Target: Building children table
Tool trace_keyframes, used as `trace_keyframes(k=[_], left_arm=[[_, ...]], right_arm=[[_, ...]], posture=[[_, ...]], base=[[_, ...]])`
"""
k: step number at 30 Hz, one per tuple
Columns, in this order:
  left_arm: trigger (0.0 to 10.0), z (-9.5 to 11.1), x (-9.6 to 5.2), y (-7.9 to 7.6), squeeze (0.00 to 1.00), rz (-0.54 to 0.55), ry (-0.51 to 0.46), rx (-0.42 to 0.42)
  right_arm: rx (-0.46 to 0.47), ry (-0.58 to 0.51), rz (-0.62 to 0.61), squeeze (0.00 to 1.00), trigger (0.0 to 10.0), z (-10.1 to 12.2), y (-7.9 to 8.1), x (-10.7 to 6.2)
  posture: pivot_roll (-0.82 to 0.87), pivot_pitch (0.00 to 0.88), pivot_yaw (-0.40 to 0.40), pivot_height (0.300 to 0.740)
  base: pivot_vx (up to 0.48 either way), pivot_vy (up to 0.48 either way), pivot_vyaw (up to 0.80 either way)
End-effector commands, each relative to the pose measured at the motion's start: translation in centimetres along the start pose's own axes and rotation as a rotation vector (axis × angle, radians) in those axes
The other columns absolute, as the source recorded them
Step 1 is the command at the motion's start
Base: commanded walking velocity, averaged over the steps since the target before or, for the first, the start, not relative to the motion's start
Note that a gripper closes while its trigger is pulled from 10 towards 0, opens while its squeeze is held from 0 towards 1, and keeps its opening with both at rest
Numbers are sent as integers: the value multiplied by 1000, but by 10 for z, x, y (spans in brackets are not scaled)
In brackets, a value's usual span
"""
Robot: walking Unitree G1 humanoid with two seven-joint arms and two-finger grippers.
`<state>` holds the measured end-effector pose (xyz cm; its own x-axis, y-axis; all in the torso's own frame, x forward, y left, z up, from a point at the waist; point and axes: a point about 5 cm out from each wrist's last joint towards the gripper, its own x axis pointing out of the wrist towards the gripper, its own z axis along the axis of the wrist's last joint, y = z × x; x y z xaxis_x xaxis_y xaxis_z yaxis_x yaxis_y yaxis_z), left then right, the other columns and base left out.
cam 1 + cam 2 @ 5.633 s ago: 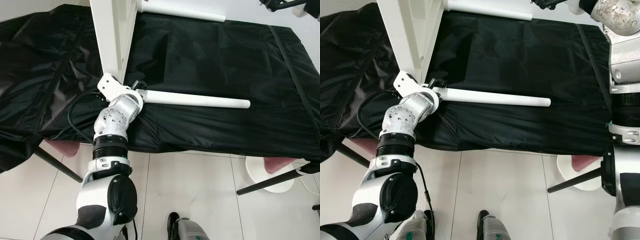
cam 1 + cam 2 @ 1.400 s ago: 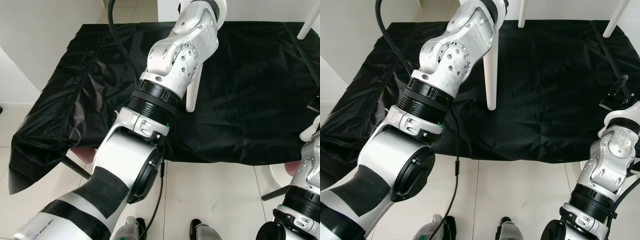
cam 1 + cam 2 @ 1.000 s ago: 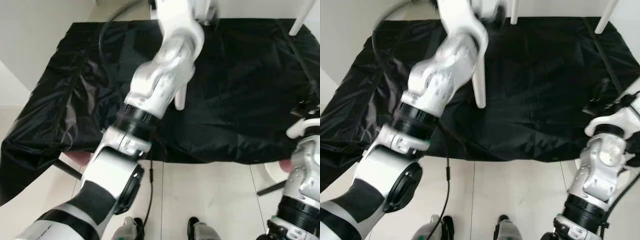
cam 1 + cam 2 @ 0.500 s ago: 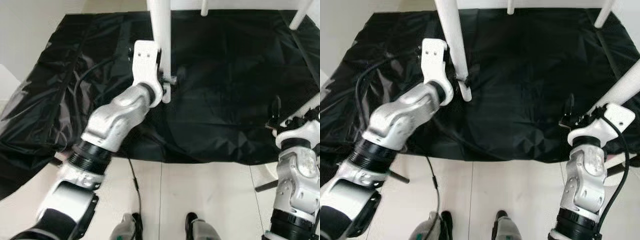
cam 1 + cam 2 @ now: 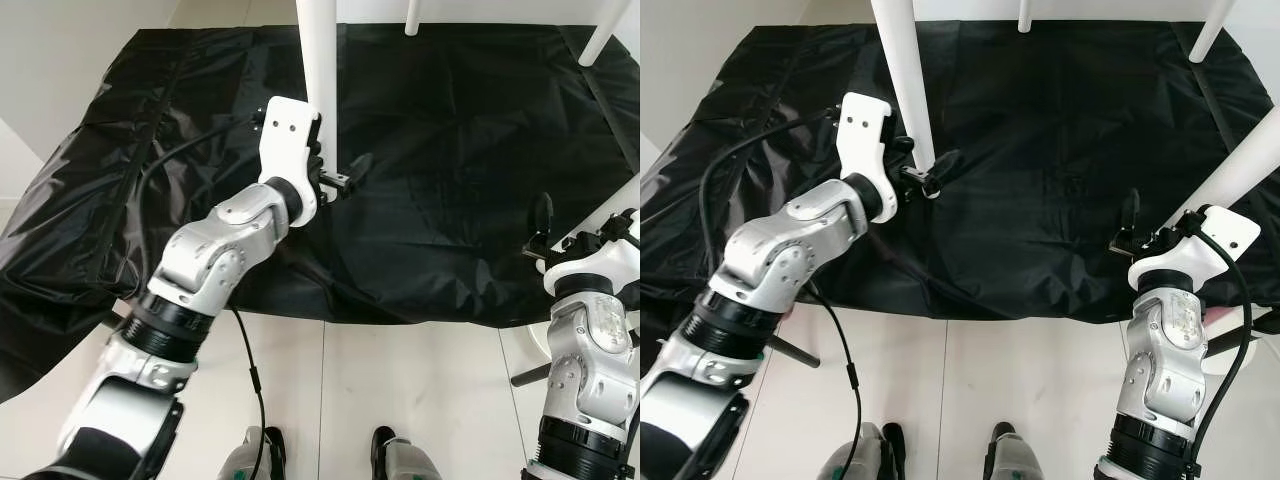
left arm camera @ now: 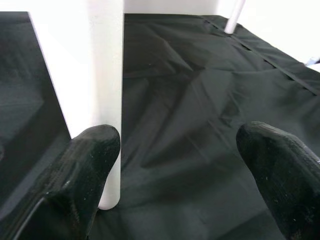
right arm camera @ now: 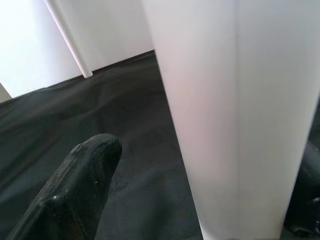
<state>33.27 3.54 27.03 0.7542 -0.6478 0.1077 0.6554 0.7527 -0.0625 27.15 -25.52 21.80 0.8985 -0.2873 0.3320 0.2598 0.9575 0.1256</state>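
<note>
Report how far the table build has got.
Done: four legs look attached, since the table stands upright on the cloth. In hand: left gripper, jaws open, beside the near left leg; right gripper, jaws open around the near right leg. Left: probably only backing both arms away.

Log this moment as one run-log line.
stage: table standing on black sheet | left gripper: jaws open beside front-left leg | right gripper: jaws open around front-right leg
</note>
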Motion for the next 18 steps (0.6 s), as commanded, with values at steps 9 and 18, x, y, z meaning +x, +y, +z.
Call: trace_keyframes(k=[9,18], left_arm=[[10000,4,9,20,0,154,2,61],[10000,-2,-4,18,1000,28,63,148]], right_arm=[[28,-8,95,0,10000,4,19,4],[6,-6,98,0,10000,6,13,3]], posture=[[111,198,68,740],[103,212,76,740]], base=[[0,0,0],[0,0,0]])
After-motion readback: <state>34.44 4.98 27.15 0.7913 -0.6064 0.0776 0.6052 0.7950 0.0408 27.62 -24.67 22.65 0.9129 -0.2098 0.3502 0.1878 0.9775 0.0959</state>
